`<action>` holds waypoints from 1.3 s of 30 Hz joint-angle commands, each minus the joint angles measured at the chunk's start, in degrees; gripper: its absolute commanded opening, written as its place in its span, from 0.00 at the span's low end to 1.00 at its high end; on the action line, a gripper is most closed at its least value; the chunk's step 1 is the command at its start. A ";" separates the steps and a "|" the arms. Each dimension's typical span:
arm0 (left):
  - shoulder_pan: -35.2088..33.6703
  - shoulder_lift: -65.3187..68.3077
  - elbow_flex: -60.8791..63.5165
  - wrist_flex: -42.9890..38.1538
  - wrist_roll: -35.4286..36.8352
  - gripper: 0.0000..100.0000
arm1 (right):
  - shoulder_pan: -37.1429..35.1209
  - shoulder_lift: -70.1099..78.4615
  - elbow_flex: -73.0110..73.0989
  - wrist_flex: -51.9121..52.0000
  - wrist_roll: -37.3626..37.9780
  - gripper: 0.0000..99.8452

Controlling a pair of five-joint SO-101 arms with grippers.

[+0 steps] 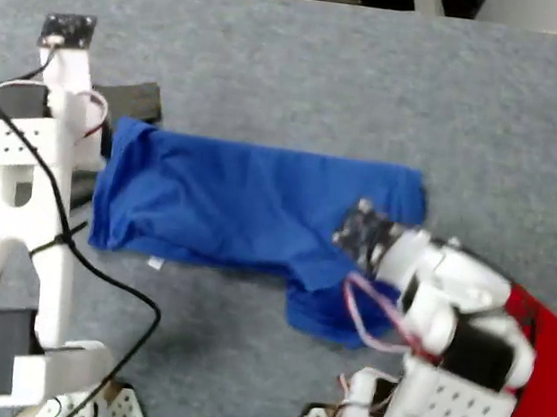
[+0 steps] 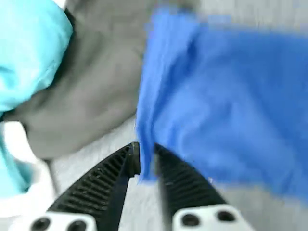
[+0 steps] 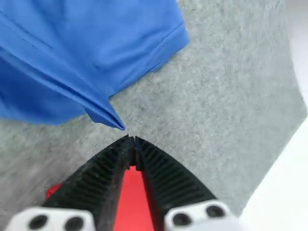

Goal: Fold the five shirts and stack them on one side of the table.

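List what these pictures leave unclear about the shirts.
- Red shirt: high view, cut by the edge and covered by the right arm; folded or not, unclear.
- Cyan shirt: left wrist view, blurred and cut by the edge.
- Grey shirt: high view, mostly hidden by the left arm.
- Blue shirt: high view, its bunched end partly hidden by the right arm.

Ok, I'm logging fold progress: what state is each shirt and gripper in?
blue shirt: laid out, partly folded, lower corner rumpled.
left gripper: closing on the blue shirt's edge.
right gripper: shut, empty, tips just short of a blue corner.
red shirt: lying flat, fold unclear.
teal shirt: bunched up.
grey shirt: lying loose, fold unclear.
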 commanded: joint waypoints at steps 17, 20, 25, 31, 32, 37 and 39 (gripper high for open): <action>2.64 18.07 -13.01 -9.58 8.26 0.03 | 5.76 -13.41 -2.24 19.34 24.53 0.26; 3.16 22.37 -16.53 -9.41 8.53 0.02 | 5.76 -10.24 -1.89 13.89 18.02 0.14; 4.22 29.58 -21.98 -9.41 14.59 0.02 | 3.82 6.46 -5.41 3.25 4.22 0.05; 4.92 37.05 -28.22 -9.49 18.29 0.02 | -7.25 28.35 -16.22 -2.73 -10.73 0.03; 4.92 38.29 -29.01 -9.67 18.81 0.02 | -8.57 31.96 -17.01 -5.54 -13.01 0.03; 4.92 43.74 -32.44 -9.85 19.69 0.02 | -10.15 49.19 -19.03 -19.25 -21.27 0.03; 4.57 45.93 -33.58 -9.85 19.60 0.02 | -8.31 55.34 -20.18 -22.77 -23.30 0.03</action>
